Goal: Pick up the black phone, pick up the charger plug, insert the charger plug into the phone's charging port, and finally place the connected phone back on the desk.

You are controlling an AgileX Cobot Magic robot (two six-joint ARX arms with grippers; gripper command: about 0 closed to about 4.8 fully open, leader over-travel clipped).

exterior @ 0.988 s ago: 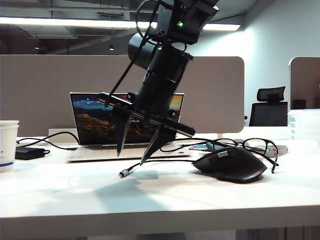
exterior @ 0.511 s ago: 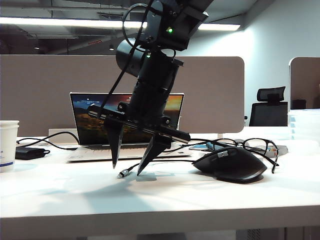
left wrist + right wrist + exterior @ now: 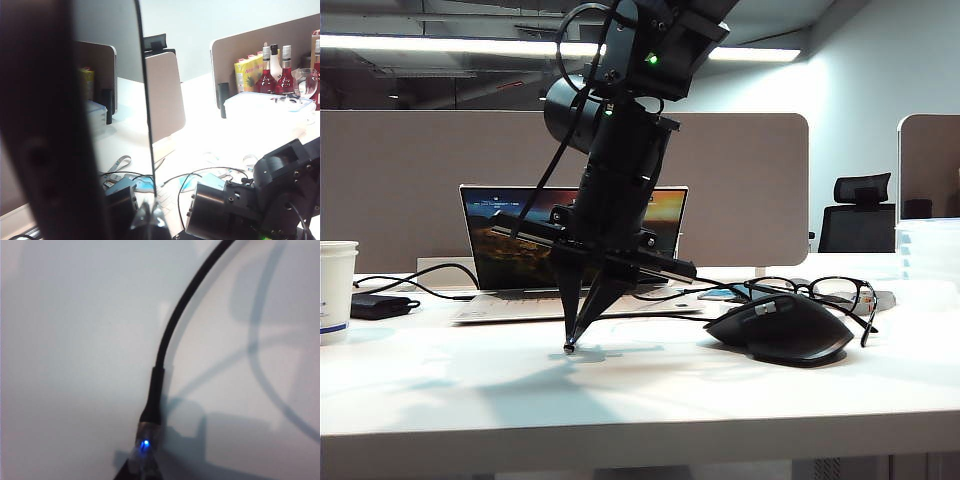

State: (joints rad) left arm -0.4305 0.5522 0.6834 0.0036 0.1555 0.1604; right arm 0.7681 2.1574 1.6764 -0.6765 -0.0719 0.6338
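Note:
In the exterior view my right gripper points down at the desk, fingers pinched together on the charger plug. Its thin black cable trails off toward the mouse. The right wrist view shows the plug's black housing running into my right gripper, with a small blue light at the tip. My left gripper shows only in the left wrist view. It is shut on the black phone, which stands upright from the fingers with its glossy face reflecting the room. The charging port is hidden.
A black mouse and glasses lie right of the plug. An open laptop stands behind, with a power brick and a white cup at the left. Bottles and a plastic box sit in front of a partition.
My right gripper came down and to the left over the plug, then its open fingers closed on the plug at the desk surface.

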